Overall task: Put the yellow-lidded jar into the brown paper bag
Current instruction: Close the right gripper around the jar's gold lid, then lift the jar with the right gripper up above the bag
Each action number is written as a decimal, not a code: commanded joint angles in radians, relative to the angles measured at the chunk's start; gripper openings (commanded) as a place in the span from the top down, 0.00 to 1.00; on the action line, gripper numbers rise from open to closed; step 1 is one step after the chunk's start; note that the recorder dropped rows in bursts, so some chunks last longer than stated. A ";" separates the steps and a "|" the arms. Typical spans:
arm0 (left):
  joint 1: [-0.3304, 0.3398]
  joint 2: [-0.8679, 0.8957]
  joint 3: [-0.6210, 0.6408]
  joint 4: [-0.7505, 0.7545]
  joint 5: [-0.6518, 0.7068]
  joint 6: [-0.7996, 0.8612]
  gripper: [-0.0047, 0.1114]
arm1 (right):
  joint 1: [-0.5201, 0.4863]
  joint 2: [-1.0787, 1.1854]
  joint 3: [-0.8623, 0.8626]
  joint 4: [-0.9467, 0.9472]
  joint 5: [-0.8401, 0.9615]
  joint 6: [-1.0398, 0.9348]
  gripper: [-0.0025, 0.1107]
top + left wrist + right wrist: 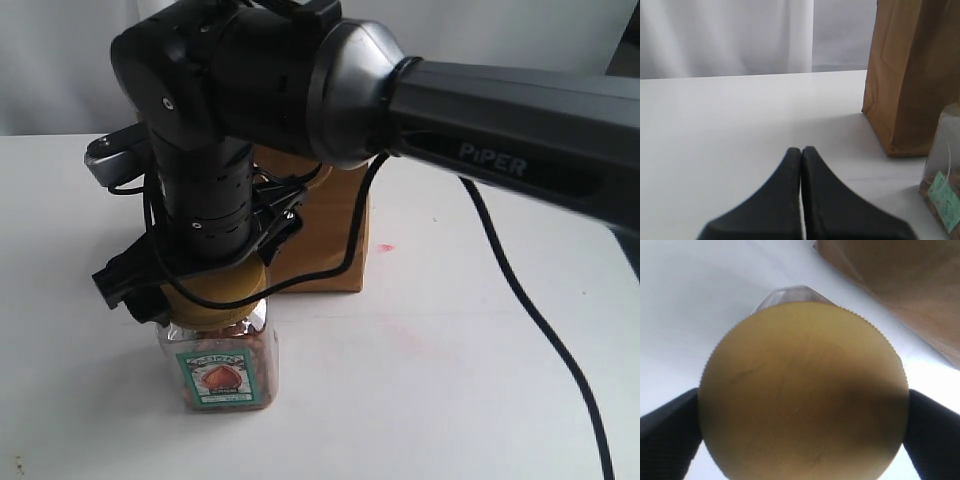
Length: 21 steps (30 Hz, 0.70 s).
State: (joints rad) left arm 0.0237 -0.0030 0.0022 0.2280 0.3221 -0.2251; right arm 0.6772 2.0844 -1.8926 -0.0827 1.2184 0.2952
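Observation:
The yellow-lidded jar (228, 370) stands upright on the white table, just in front of the brown paper bag (325, 230). My right gripper (207, 300) comes down from above, and its black fingers (670, 432) press on both sides of the yellow lid (802, 390), shut on it. In the right wrist view the lid fills most of the frame, with the bag (900, 285) close behind. My left gripper (801, 150) is shut and empty, low over the table. The bag (910, 75) and the jar (942, 185) lie off to one side of it.
The right arm's thick black body (220, 110) and its cable (530, 300) cover much of the bag, whose rim and handles are hidden. A grey part (110, 155) shows at the left behind the arm. A pink smudge (385, 247) marks the white table (450, 400).

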 commanded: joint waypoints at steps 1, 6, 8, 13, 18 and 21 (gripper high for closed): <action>-0.003 0.003 -0.002 -0.004 -0.004 -0.004 0.95 | 0.002 -0.018 -0.004 0.023 0.003 -0.006 0.85; -0.003 0.003 -0.002 -0.004 -0.004 -0.004 0.95 | 0.002 -0.065 -0.006 0.130 0.003 -0.006 0.98; -0.003 0.003 -0.002 -0.004 -0.004 -0.004 0.95 | 0.002 -0.090 -0.006 0.164 0.003 -0.006 0.98; -0.003 0.003 -0.002 -0.004 -0.004 -0.004 0.95 | 0.002 -0.173 -0.006 0.186 0.003 -0.031 0.98; -0.003 0.003 -0.002 -0.004 -0.004 -0.004 0.95 | 0.002 -0.269 -0.006 0.207 0.003 -0.047 0.98; -0.003 0.003 -0.002 -0.004 -0.004 -0.004 0.95 | 0.002 -0.330 -0.006 0.222 0.003 -0.058 0.98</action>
State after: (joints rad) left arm 0.0237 -0.0030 0.0022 0.2280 0.3221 -0.2251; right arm 0.6772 1.8163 -1.8926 0.1108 1.2289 0.2540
